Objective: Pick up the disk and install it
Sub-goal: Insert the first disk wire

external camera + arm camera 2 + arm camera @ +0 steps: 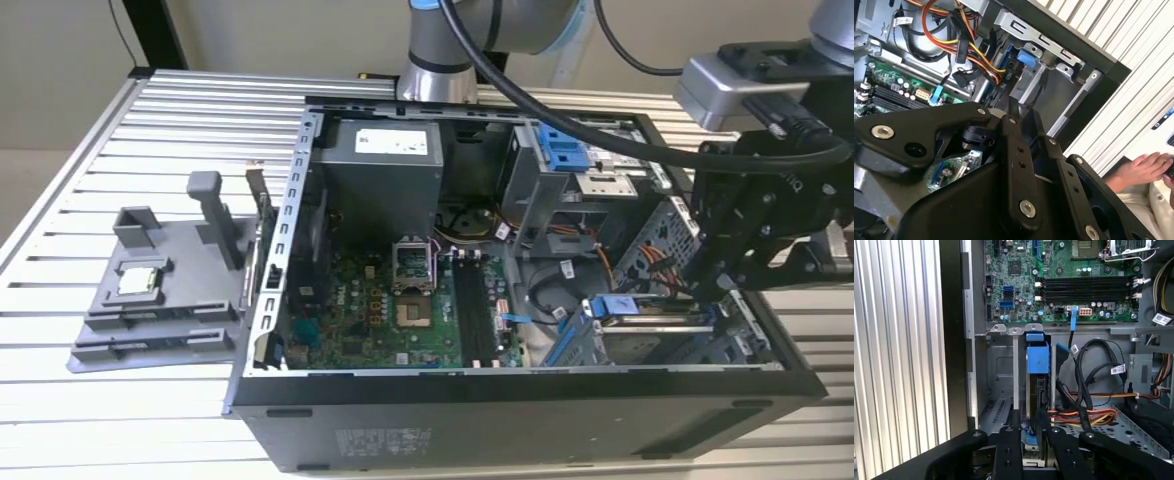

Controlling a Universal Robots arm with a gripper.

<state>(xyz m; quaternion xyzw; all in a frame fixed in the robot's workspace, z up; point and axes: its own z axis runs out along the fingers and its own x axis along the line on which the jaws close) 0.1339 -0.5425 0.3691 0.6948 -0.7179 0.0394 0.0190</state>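
Observation:
The disk (1037, 360) stands on edge in a slot of the lower drive bay of the open computer case (534, 395). Its blue bracket end points toward the motherboard (1074, 285). In the exterior view that blue end (617, 307) shows at the case's lower right, and in the second wrist view the disk (1029, 56) sits in the grey metal cage. My gripper (1028, 424) reaches down into the bay with its black fingers (1007, 445) on either side of the disk's near end, open. In the exterior view the gripper (707, 295) hangs at the case's right wall.
Orange, yellow and black cables (1089, 412) lie beside the slot. A second blue bracket (567, 150) sits in the upper bay. A grey fixture (160, 285) holding a small square chip stands on the slatted table at the exterior view's left. A person's hand (1144, 167) is beyond the case.

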